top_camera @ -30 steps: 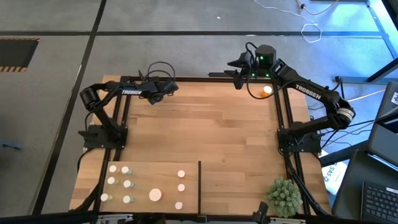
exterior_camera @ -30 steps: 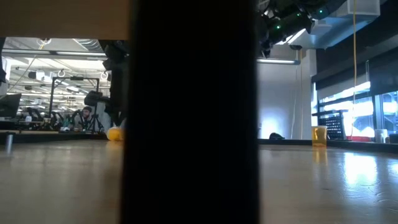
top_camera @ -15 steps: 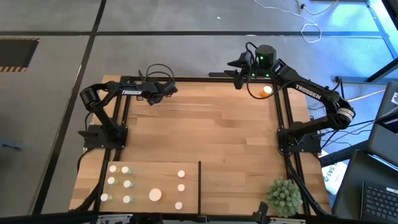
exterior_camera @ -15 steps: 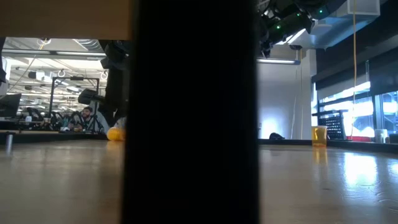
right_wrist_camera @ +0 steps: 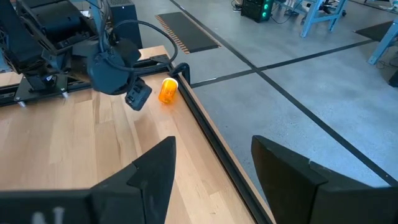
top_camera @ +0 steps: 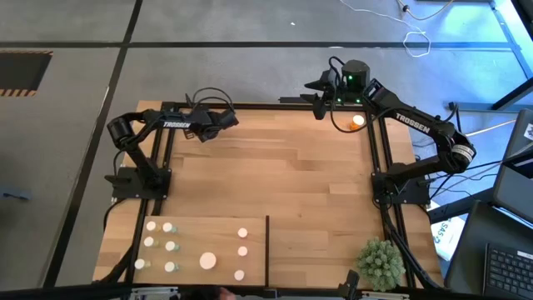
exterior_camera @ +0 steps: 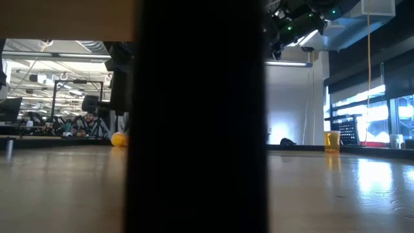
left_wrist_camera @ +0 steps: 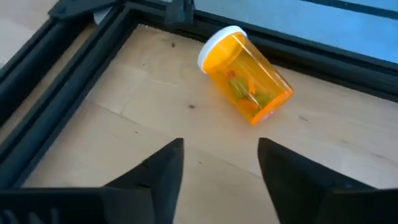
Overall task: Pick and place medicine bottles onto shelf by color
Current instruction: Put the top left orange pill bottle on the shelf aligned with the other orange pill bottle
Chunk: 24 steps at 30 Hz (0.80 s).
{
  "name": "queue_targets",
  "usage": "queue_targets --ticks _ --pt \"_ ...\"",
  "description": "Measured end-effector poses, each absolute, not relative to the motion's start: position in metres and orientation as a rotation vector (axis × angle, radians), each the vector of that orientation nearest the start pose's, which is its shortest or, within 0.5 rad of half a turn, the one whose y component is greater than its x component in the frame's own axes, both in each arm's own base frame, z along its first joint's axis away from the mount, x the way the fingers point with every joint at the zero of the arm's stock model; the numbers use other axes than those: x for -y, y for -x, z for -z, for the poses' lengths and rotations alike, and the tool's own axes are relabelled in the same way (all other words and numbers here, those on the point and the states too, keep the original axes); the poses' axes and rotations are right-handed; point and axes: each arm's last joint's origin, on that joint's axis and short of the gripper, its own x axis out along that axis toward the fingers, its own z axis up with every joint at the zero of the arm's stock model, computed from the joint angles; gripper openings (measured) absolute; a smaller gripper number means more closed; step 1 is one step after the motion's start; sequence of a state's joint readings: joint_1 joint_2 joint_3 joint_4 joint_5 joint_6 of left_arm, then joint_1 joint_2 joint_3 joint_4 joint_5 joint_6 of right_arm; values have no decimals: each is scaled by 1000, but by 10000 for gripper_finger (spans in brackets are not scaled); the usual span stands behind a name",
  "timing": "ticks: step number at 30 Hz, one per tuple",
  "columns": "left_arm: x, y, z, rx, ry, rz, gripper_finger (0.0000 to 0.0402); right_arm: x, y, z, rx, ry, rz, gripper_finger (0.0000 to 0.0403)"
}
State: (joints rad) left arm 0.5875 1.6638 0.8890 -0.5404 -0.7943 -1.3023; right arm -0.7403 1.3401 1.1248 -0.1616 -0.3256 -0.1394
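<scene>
We see a spiky green plant ball (top_camera: 381, 262) on the planked wooden tabletop (top_camera: 283, 171) at its near right corner, and a white cable (top_camera: 416, 39) looped on the grey floor.

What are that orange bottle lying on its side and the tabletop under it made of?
The orange bottle looks like see-through tinted plastic: its contents show through the glossy wall, and its cap is opaque white, probably plastic too. The tabletop seems to be pale planked wood with a smooth, satin finish: grain and board seams show.
</scene>
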Motion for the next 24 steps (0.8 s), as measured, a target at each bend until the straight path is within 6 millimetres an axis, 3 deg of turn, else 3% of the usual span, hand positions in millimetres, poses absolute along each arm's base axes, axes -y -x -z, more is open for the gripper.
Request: queue_targets --ticks 7,11,24 --pt "-173 -227 -148 -343 989 -1838 246 196 -228 -332 -354 -56 385 213" --pt "-173 -227 -148 -333 1006 -1839 264 196 -228 -332 -354 -56 385 213" --pt "-188 -227 -140 -205 1088 -1865 270 196 -228 -332 -354 -56 385 213"
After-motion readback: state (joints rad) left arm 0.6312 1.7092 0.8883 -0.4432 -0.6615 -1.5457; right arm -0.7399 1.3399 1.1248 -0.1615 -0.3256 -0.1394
